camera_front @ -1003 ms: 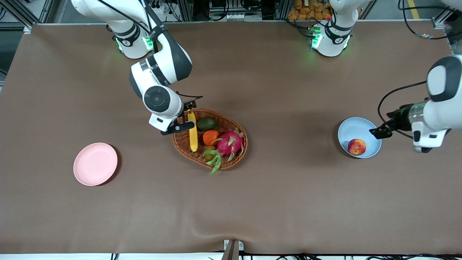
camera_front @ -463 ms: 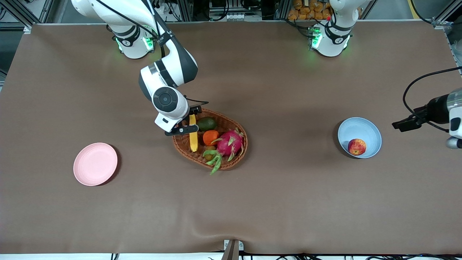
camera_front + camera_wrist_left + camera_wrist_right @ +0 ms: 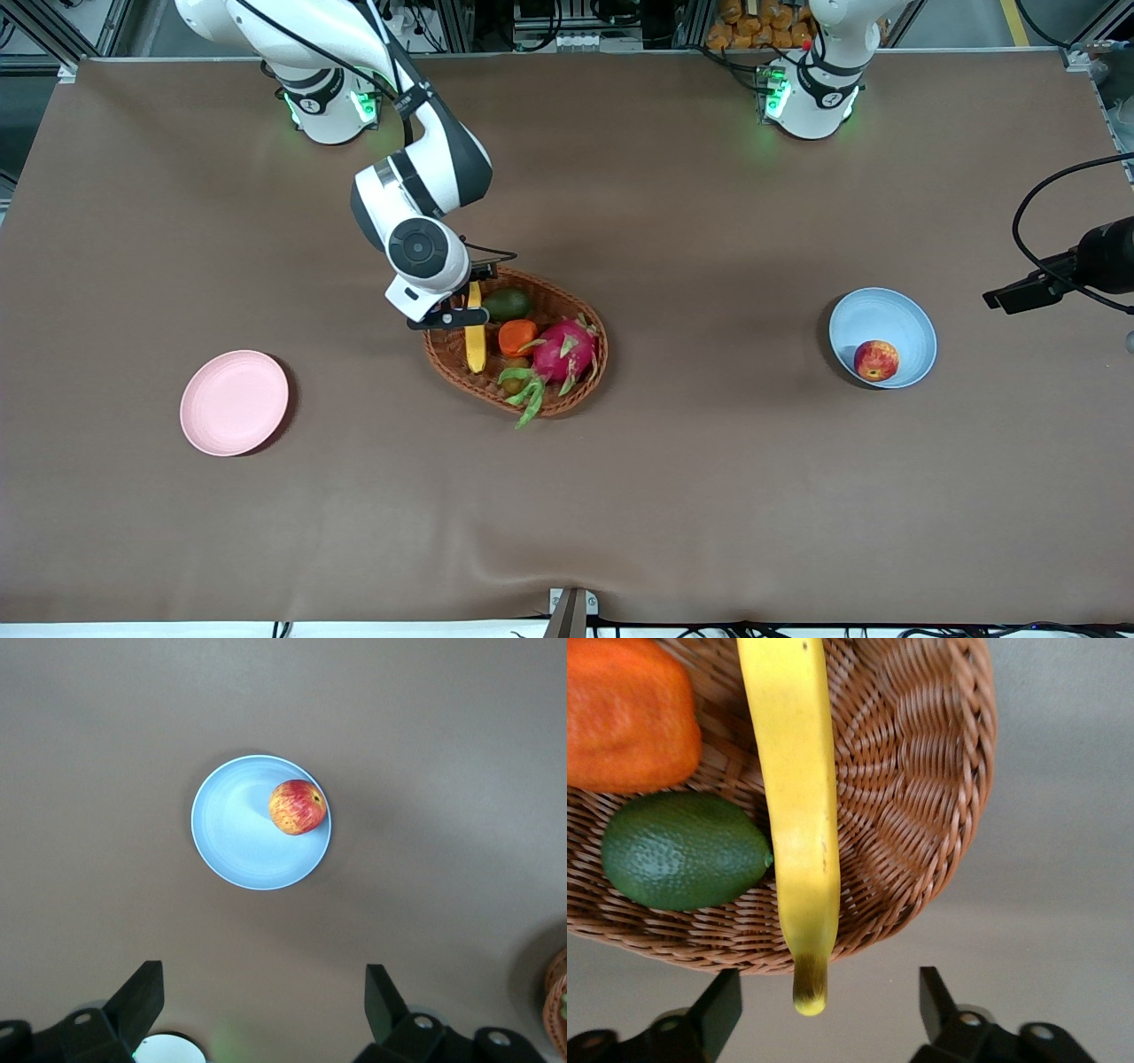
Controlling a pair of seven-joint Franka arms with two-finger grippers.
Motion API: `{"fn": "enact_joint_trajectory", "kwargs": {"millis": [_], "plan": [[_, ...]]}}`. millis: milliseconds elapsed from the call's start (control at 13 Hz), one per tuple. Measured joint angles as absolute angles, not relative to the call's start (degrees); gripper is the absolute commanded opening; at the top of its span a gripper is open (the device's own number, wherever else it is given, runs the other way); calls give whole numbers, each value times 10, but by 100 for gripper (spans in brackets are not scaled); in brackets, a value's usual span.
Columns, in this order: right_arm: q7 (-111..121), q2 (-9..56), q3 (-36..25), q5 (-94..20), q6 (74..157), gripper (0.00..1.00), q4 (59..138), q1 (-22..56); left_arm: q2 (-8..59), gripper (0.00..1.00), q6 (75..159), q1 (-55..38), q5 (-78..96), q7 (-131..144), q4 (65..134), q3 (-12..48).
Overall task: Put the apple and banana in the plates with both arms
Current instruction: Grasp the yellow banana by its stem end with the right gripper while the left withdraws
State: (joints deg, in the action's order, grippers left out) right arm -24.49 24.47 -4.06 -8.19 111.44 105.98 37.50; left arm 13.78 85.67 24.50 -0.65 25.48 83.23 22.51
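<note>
The red and yellow apple (image 3: 876, 360) lies in the light blue plate (image 3: 886, 315) toward the left arm's end of the table; both show in the left wrist view, apple (image 3: 298, 806) and plate (image 3: 235, 837). My left gripper (image 3: 1019, 294) is open and empty, beside that plate near the table's end (image 3: 263, 1005). The yellow banana (image 3: 475, 341) lies in the wicker basket (image 3: 576, 306). My right gripper (image 3: 467, 292) is open, its fingers on either side of the banana's dark tip (image 3: 810, 988), apart from it. The pink plate (image 3: 234, 402) has nothing on it.
The basket (image 3: 921, 771) also holds a green avocado (image 3: 507, 304), an orange fruit (image 3: 516, 337) and a magenta dragon fruit (image 3: 563, 350). The avocado (image 3: 682, 850) touches the banana's side. Brown cloth covers the table.
My right gripper has come down lower at the banana's tip. My left arm has drawn back from the blue plate toward the table's end, leaving the apple in it.
</note>
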Motion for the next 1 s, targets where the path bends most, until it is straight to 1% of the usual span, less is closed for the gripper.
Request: {"fn": "enact_joint_trajectory", "kwargs": {"millis": [77, 309, 386, 617, 1003], "plan": [[-246, 245, -41, -82, 1114, 65, 1065, 376, 137, 100, 857, 245, -6, 247, 830, 225], [-246, 245, -41, -82, 1114, 64, 1071, 376, 133, 100, 856, 245, -6, 238, 818, 225], [-246, 245, -41, -82, 1114, 62, 1071, 376, 130, 100, 855, 245, -6, 238, 813, 225], [-246, 245, -41, -82, 1117, 62, 1071, 377, 123, 100, 855, 245, -6, 238, 799, 225], [-249, 245, -41, -82, 1126, 56, 1071, 378, 90, 100, 854, 245, -6, 234, 791, 225]]}}
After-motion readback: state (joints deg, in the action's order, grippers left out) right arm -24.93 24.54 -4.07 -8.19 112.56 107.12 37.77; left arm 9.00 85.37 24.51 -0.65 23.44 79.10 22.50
